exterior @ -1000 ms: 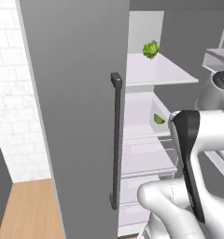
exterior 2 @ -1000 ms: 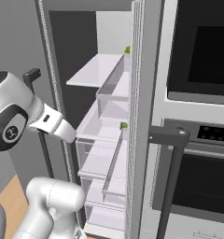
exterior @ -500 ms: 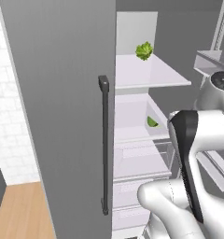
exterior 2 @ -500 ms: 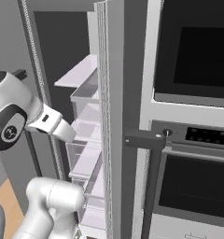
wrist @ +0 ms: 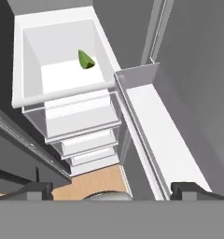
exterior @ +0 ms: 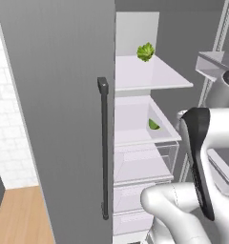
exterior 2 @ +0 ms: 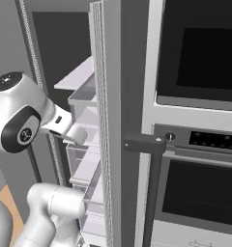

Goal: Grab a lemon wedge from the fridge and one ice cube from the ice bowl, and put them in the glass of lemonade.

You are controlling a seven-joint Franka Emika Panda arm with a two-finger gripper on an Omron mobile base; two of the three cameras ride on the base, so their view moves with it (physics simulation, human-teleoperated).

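The fridge (exterior: 59, 95) stands open, its grey left door and dark bar handle (exterior: 103, 147) close to me. The lemon wedge (exterior: 153, 125), small and yellow-green, lies in a white drawer (exterior: 135, 136) below the glass shelf. In the hand view the lemon wedge (wrist: 86, 60) rests near the back right of the white drawer (wrist: 25, 100), far ahead of my gripper (wrist: 114, 191). The gripper is open, its dark fingertips (wrist: 39, 190) wide apart with nothing between them. The ice bowl and the glass of lemonade are out of view.
A ruffled leafy green clump (exterior: 145, 51) sits on the upper shelf (exterior: 154, 78). More drawers (wrist: 86, 140) stack below the wedge's drawer. The right door's white bins (wrist: 160, 140) run beside the hand. A black oven and microwave column (exterior 2: 200, 120) stands right of the fridge door edge (exterior 2: 108, 120).
Both base views have shifted, so the camera has moved: the right view now faces the door edge and oven, hiding part of the shelves. The wedge has stayed in its drawer.
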